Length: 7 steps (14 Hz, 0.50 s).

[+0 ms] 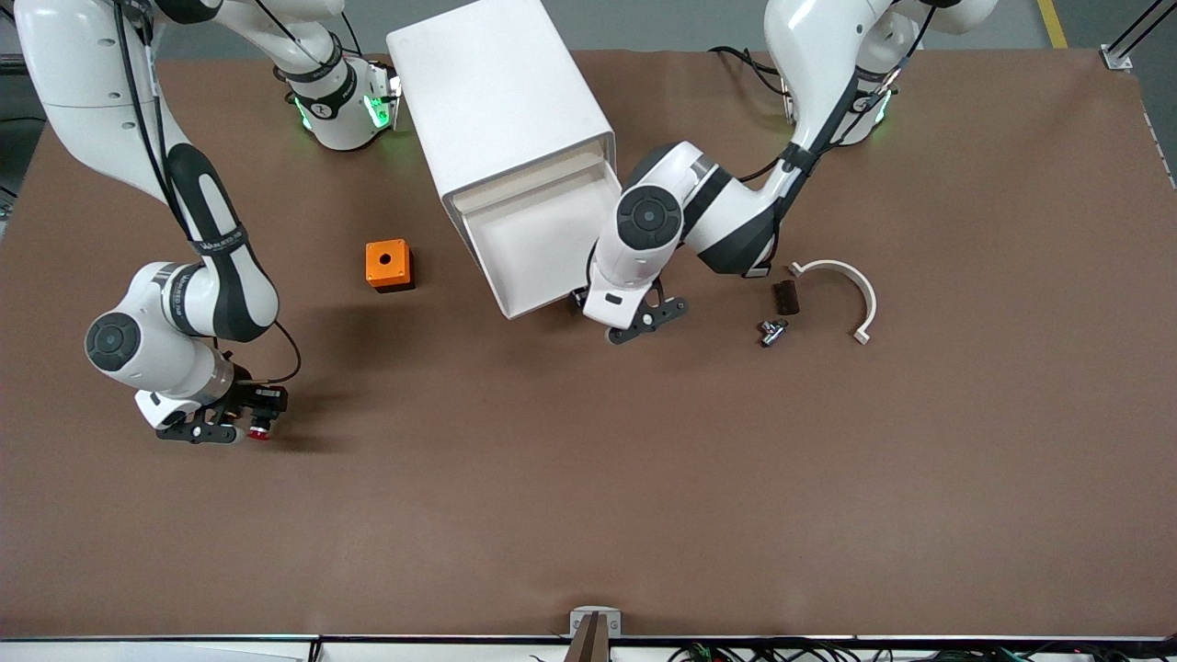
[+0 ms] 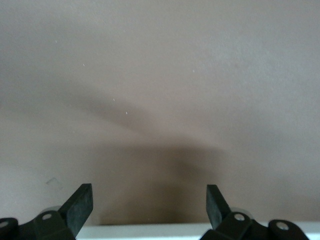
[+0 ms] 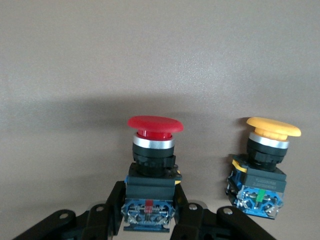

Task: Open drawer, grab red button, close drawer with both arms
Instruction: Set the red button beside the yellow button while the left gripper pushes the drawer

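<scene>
Buttons come first, nearest the front camera at the right arm's end of the table. The right gripper (image 3: 150, 200) sits low over the brown table (image 1: 588, 515), its jaws closed on the button (image 3: 154, 131). The fingers clamp the blue-and-black body under the round red cap. Whether the button rests on the table or is already lifted I cannot tell. A yellow-capped button (image 3: 264, 150) of the same build stands just beside it, apart from the fingers.

As a judgement, the button is small, light and rigid, so it needs little squeeze. The domed cap looks smooth and would likely slip or press in under the pads. The squared body, with its flat sides, is the sound place to hold, and that is where the fingers now sit. The exposed terminals at its base look like the part most easily damaged.

Farther from the camera, the left gripper (image 2: 150, 192) hangs at the front corner of the drawer (image 1: 538, 244) with its jaws spread wide and nothing between them. Toward the left arm's end of the table lie a small metal part (image 1: 772, 331), a dark block (image 1: 784, 296) and a curved white piece (image 1: 841, 290), near one another. An orange cube (image 1: 388, 265) with a hole sits toward the right arm's end, beside the drawer.

The drawer stands pulled out and looks bare inside. Closing it is not yet done, and a push on its off-white front should serve. Farthest is the white cabinet (image 1: 497, 92).
</scene>
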### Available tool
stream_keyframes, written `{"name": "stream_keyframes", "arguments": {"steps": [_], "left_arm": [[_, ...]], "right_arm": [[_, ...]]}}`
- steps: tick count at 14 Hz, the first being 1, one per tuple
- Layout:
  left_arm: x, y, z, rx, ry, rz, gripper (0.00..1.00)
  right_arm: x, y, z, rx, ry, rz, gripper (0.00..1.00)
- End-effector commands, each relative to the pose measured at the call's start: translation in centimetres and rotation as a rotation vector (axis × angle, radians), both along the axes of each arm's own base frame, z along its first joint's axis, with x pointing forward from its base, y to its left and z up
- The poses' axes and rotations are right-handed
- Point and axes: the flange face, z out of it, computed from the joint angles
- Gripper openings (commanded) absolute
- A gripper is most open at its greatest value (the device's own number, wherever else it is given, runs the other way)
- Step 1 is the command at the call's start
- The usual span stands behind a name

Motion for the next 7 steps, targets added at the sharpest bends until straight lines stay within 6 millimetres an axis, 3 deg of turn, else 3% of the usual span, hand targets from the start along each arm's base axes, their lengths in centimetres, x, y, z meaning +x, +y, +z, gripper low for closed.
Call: {"name": "stream_keyframes", "arguments": {"steps": [1,4,7], "left_arm": [[-1.1,-1.7,0.2,0.016,-0.015,0.019,1.00],[-3.2,-3.5,-0.3,0.025,-0.006,0.013,1.00],[-5.0,-5.0,-0.5,0.027,0.003,0.014,1.00]], "right_arm": [[0.0,0.8,-0.3,0.004,-0.007,-0.030,0.01],[0.1,0.8,-0.5,0.003,-0.005,-0.029,0.02],[0.1,0.6,-0.7,0.002,0.000,-0.032,0.23]]}}
